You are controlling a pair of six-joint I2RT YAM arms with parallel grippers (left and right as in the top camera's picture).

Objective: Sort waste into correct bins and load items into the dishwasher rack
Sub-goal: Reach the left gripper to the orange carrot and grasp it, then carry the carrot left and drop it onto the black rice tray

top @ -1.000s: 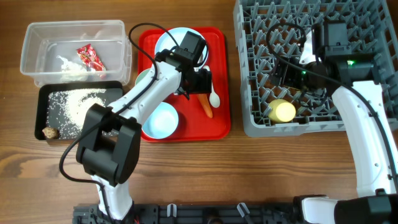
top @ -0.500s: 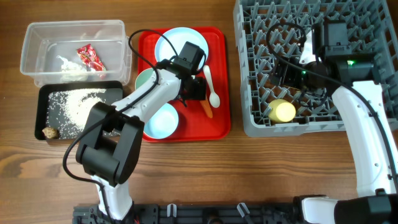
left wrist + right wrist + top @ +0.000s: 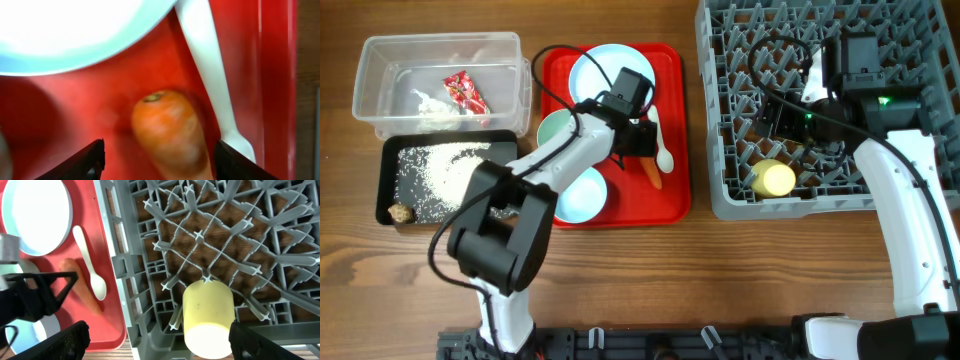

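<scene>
Now my left hand (image 3: 160, 152) has shifted over the carrot (image 3: 169, 131), fingers (image 3: 92, 157) spread either side, not yet pinching; I judge the black tray (image 3: 388, 160) comes next.

The wooden bench (image 3: 620, 280) carries four things directly. At the far left stands a clear tub (image 3: 438, 40), with a black tray (image 3: 380, 185) touching its near side. Just beside them sits a flat red serving tray (image 3: 672, 200). The grey dishwasher rack (image 3: 790, 207) fills the far right corner.
</scene>
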